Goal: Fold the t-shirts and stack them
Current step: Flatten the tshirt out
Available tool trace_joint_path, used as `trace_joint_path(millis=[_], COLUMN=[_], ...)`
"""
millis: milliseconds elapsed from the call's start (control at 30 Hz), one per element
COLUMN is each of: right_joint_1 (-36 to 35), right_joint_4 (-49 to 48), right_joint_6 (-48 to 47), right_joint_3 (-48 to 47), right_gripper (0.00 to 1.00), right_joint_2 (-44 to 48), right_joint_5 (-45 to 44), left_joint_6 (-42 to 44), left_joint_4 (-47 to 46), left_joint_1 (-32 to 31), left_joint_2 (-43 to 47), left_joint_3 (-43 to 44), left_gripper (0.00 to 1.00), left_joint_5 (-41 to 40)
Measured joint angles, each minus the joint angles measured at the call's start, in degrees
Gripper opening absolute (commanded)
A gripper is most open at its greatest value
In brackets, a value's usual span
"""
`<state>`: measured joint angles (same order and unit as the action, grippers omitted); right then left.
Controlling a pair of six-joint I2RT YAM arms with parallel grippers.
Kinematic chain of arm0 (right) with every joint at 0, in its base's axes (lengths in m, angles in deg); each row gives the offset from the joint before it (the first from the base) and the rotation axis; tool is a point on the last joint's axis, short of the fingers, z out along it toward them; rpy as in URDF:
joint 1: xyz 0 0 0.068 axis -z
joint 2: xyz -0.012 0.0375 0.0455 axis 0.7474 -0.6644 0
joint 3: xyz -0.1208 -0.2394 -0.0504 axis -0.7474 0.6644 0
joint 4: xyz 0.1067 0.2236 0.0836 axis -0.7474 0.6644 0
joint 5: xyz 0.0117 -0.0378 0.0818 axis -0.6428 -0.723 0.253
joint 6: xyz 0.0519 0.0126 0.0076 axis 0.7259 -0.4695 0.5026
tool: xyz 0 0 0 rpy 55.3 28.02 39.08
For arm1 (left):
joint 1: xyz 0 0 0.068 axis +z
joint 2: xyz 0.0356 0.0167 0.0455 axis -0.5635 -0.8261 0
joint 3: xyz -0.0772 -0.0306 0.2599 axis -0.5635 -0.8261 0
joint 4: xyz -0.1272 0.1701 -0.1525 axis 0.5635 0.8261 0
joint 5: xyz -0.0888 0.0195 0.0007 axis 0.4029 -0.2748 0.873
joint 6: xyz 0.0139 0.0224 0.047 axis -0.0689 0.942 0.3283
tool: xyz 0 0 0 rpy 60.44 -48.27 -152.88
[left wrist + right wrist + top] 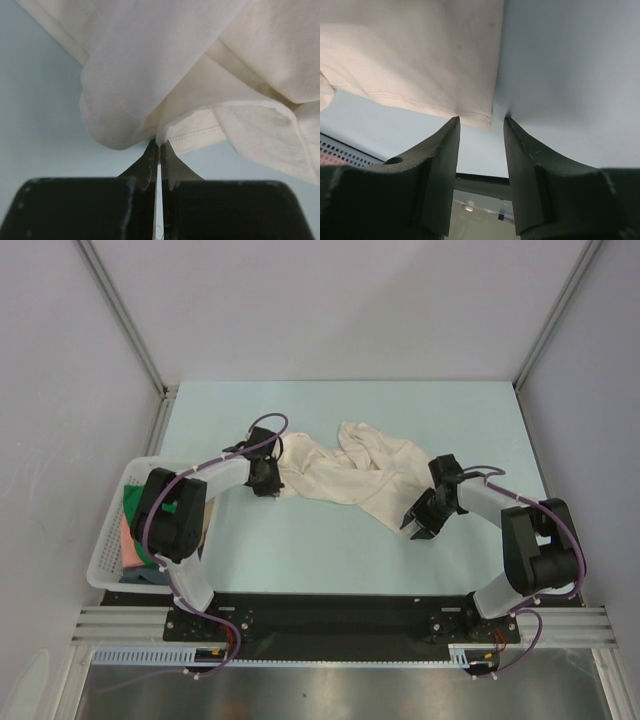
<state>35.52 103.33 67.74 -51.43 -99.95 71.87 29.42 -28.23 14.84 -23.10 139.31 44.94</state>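
A cream t-shirt point(350, 475) lies crumpled on the pale blue table between my two arms. My left gripper point(266, 483) is shut on its left edge; the left wrist view shows the fingertips pinching a fold of the cream cloth point(165, 85). My right gripper point(414, 527) is open and empty, just beside the shirt's lower right corner point(482, 120), which lies ahead of the gap between the fingertips. Green point(133, 502) and salmon pink point(130, 548) shirts sit in the white basket at the left; a dark blue one shows at the basket's bottom point(140, 580).
The white lattice basket point(107, 540) stands at the table's left edge beside my left arm. The black base rail point(330, 615) runs along the near edge. White enclosure walls stand at the back and both sides.
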Motion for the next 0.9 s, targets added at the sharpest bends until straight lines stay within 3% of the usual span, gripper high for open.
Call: trace_joint_path(millis=[500,600,633,900], right_joint_1=[0.33,0.76,0.90,1.29], right_joint_4=[-1.38,-1.49,-1.62,0.24], right_joint_6=[2.16,2.45,2.51,-0.09], right_joint_3=[0.90,0.90,0.90,-0.61], right_gripper=[0.35,0.21,0.00,0.00], right_joint_2=[-0.70,-1.27,-1.49,-2.25], right_joint_5=[2.49,3.04,3.32,1.66], left_joint_6=[1.86,2.36,2.43,2.43], left_joint_4=[0.79,1.05,1.16,5.42], left_joint_1=[-0.15,-0.31,-0.39,-0.57], left_joint_2=[3.04,4.44,5.05,11.76], left_joint_3=[-1.09,-1.31,-1.53,-2.73], left_gripper=[0.00,0.00,0.00,0.00], left_joint_5=[-0.57,-0.70,-0.70,-2.54])
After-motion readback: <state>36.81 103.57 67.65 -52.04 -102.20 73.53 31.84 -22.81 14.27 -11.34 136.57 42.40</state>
